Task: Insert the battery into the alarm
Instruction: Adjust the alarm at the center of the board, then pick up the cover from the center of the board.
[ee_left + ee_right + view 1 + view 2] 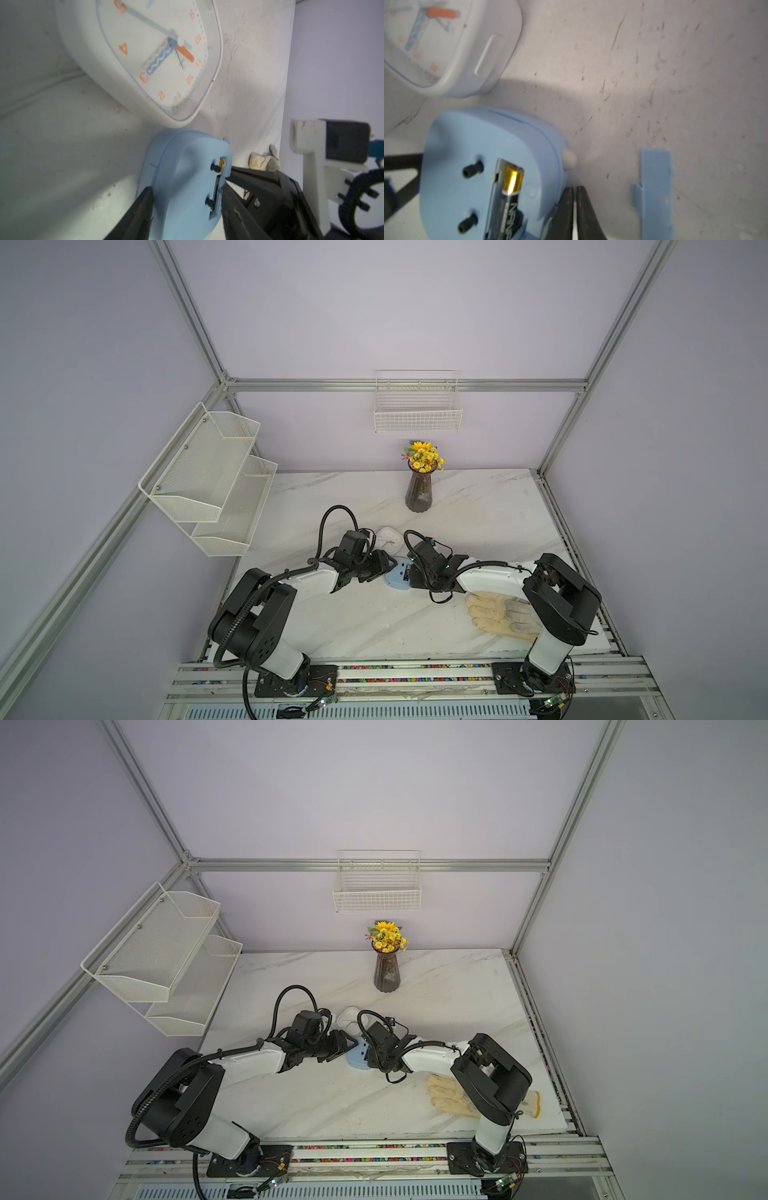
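Now battery point(508, 199) is lying lengthwise in alarm point(467, 135) slot; right gripper point(575, 190), pinched shut, empty, is sitting just beside alarm's edge.

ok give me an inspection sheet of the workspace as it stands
surface: marble tabletop, scuffed
job's things: blue alarm face down, battery lying in its open bay; battery cover loose on the table, apart
clutter: white alarm clock face up beside it; work glove near right front; vase of yellow flowers at back
grippers: left pincer straddles blue alarm, grip unclear; right pincer shut, empty, beside it
cables: black conduit arches behind left pincer; thin cable hangs low by right pincer
surroundings: wire basket on back wall, mesh shelf on left wall
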Robot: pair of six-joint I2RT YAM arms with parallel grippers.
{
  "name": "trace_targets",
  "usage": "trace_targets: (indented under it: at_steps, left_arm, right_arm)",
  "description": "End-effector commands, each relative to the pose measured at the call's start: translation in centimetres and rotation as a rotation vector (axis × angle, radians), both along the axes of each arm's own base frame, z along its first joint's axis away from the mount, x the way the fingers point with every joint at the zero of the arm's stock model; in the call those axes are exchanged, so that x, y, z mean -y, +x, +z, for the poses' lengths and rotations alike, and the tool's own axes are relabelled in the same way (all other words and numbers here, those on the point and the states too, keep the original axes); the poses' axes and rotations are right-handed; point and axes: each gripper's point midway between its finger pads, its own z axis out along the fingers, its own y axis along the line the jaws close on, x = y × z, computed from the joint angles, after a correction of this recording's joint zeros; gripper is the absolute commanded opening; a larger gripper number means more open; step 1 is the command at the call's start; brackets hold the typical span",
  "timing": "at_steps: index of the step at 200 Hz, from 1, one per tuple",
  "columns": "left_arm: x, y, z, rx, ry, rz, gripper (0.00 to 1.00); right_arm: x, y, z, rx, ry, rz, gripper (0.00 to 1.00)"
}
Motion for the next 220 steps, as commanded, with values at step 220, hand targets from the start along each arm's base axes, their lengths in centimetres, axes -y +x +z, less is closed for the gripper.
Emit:
trace_targets:
  at_steps: [220]
  left_arm:
    - [-2.7,-0.5,2.9,0.083,0.073,0.140,0.66]
  right_arm:
    - [4.5,0.3,0.5,0.027,-0.225,-0.062,0.22]
